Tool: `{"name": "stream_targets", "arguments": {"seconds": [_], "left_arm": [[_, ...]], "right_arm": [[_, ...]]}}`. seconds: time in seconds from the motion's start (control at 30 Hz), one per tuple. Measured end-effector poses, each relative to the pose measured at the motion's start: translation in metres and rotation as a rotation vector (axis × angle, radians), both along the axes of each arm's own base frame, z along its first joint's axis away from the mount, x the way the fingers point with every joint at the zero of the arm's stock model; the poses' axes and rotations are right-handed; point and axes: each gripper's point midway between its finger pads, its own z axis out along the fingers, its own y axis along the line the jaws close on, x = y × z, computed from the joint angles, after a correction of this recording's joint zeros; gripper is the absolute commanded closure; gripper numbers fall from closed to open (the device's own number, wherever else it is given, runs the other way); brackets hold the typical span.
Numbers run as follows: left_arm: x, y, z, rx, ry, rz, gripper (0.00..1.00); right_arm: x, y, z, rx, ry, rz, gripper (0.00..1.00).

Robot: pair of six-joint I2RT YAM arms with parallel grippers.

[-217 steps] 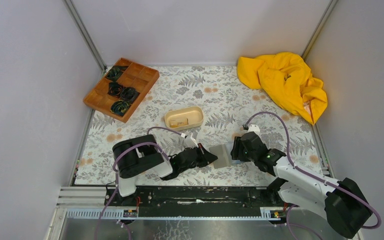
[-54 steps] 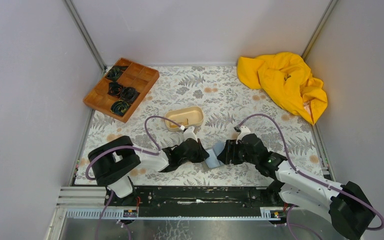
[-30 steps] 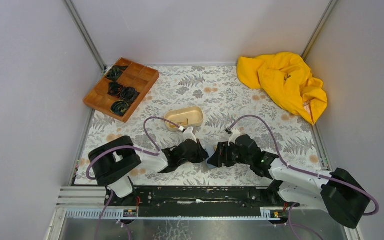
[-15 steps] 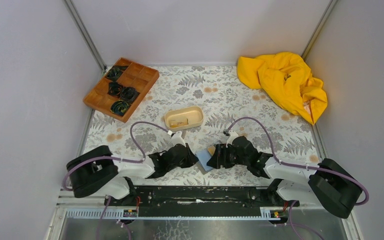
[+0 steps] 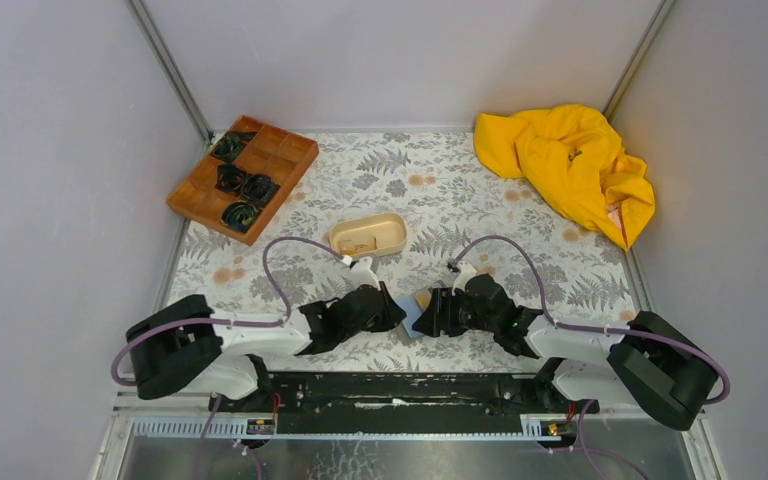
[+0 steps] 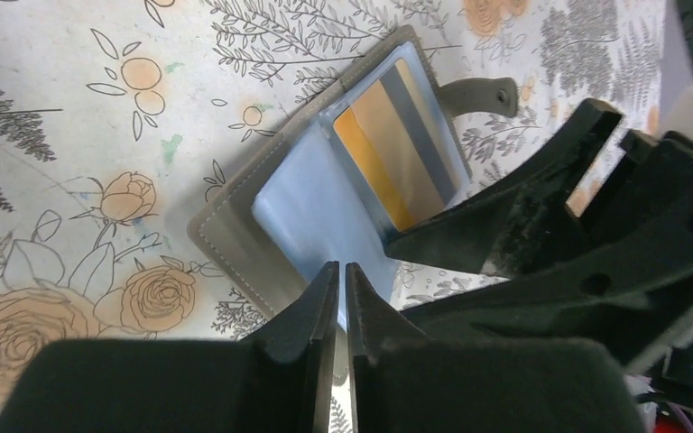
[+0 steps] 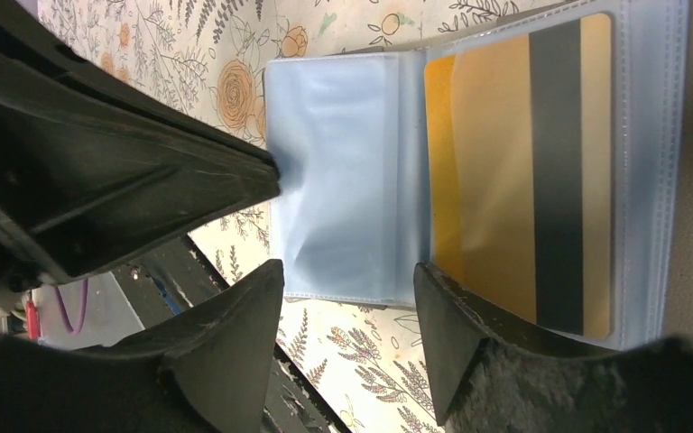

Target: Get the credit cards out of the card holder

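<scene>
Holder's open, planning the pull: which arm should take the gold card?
Probably right: the right end effector is open beside the gold card; the left end effector is shut on the card holder, pinning it.

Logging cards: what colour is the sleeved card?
Gold card with a dark stripe; right wrist view.

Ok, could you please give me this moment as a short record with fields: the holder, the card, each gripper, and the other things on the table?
card holder: lying open on the floral table
credit card: gold with a dark stripe, inside a clear sleeve, not yet out
left gripper: shut, resting on a clear sleeve of the holder that looks empty
right gripper: open, fingers astride the sleeve's edge
elsewhere: beige tray, brown compartment tray, yellow cloth
</scene>
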Motion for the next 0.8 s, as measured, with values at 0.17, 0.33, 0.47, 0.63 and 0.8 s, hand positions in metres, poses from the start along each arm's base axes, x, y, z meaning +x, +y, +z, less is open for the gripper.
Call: {"name": "stream_targets", "arguments": {"seconds": [0.17, 0.33, 0.47, 0.63, 0.8], "left_arm": [[0.001, -0.006, -0.022, 0.055, 0.034, -0.010, 0.87], [0.004, -0.018, -0.035, 0.055, 0.048, -0.019, 0.87], [0.005, -0.025, -0.036, 0.014, 0.049, -0.017, 0.87], [0.003, -0.023, -0.037, -0.018, 0.050, -0.006, 0.87], [0.001, -0.018, -0.037, -0.023, 0.050, -0.005, 0.88]], "right_arm": [[-0.001, -0.001, 0.001, 0.004, -0.003, 0.000, 0.39], [-0.002, -0.002, 0.005, 0.008, -0.009, 0.001, 0.39], [-0.003, -0.004, 0.007, 0.006, -0.010, 0.002, 0.39], [-0.005, -0.008, 0.012, -0.006, -0.024, 0.002, 0.39], [0.009, -0.016, 0.030, -0.044, -0.098, -0.047, 0.39]]}}
